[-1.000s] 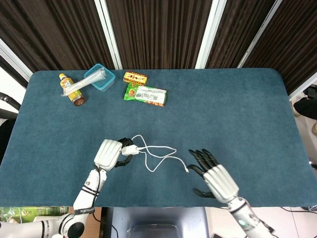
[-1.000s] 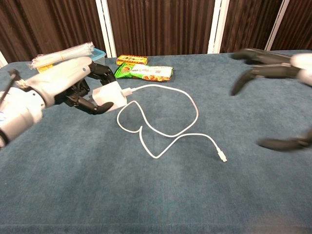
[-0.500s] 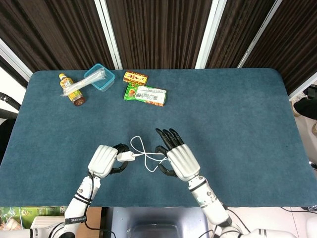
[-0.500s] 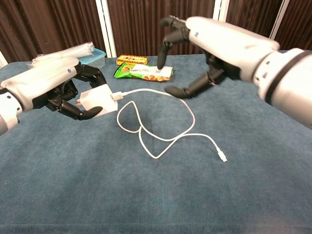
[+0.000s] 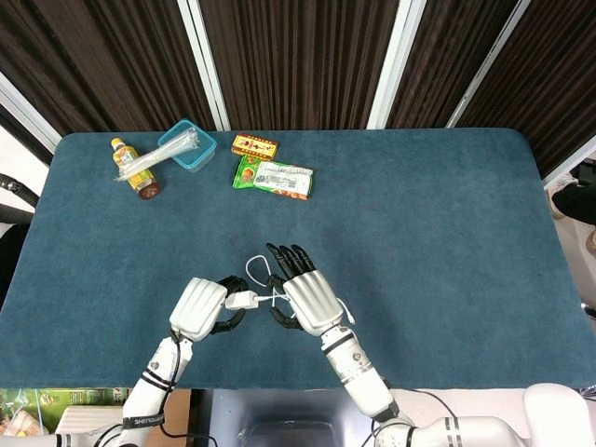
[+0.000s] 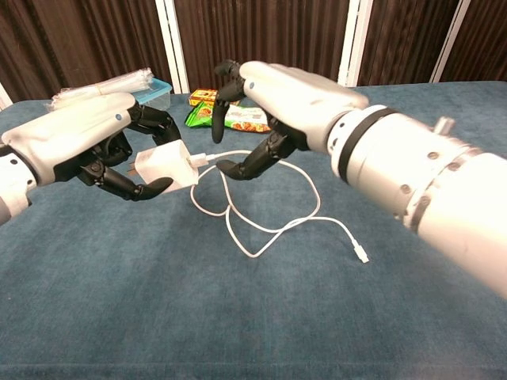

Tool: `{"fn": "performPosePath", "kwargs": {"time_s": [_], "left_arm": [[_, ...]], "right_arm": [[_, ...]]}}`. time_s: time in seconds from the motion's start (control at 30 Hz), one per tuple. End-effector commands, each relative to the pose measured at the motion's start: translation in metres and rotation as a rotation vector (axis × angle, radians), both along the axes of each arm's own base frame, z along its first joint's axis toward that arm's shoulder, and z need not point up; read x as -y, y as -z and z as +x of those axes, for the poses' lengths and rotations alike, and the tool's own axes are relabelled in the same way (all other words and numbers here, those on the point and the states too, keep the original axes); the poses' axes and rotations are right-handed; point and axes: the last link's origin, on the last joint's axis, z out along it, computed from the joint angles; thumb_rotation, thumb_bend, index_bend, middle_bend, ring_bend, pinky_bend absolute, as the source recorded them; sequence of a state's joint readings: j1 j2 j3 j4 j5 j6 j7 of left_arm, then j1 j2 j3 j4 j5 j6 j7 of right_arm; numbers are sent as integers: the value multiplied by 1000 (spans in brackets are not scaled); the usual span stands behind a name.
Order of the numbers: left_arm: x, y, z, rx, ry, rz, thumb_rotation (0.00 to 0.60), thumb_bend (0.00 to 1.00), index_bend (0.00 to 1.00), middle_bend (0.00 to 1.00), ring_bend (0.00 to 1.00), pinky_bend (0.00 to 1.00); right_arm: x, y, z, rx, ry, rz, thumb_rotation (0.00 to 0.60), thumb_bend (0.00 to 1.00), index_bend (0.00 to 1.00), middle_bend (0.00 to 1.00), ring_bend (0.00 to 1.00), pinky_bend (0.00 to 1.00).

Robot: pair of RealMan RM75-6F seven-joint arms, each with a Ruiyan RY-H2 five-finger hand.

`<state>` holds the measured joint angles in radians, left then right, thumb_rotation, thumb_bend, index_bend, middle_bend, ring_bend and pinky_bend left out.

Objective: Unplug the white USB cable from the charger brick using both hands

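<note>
A: What sits lowest in the frame?
B: In the chest view the white USB cable (image 6: 261, 207) loops over the blue counter (image 6: 238, 317) at centre, its free plug end lying lower right of centre.

A: And the brick?
B: The charger brick (image 6: 164, 167) is left of centre, held off the counter by the left hand (image 6: 87, 146), whose dark fingers (image 6: 146, 188) curl around it from below and behind. The cable's plug is still in the brick's right face.

A: The other hand?
B: The right hand (image 6: 273, 103) hangs just right of the brick, fingers spread; one fingertip and the thumb bracket the cable close to the plug. I cannot tell if they touch it.

A: Farther back?
B: Upper left of the frame: a green snack packet (image 5: 273, 177), a small orange box (image 5: 254, 144), and a blue container (image 5: 187, 146) with a bundle of clear sticks across it.
</note>
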<state>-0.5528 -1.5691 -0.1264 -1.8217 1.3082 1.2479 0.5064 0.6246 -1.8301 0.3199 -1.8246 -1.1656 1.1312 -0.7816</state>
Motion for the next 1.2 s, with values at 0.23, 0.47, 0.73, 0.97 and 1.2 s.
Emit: {"fn": "performPosePath", "kwargs": {"time_s": [0.23,0.47,0.73,0.97,1.2], "left_arm": [[4,1,3,1,12,-1,600,657,730,785,1000,1000],[7,1,5,1,22,-1,600,658,730,786,1000,1000],[8,1,6,3,24,0,600,659,731,788,1000,1000],[9,1,6,5,25,-2,600,660,731,787,1000,1000],[9,1,6,4,25,-3,600,658,731,789,1000,1000]], "right_arm": [[1,9,5,0,9,0,600,468,599,92,0,0],[-1,11,7,7,10,3,600,478,618,101,0,0],[-1,13,8,9,14,6,600,478,626,105,0,0],[-2,16,9,11,20,15,600,490,644,114,0,0],[-3,16,12,19,20,18,600,504,648,117,0,0]]}}
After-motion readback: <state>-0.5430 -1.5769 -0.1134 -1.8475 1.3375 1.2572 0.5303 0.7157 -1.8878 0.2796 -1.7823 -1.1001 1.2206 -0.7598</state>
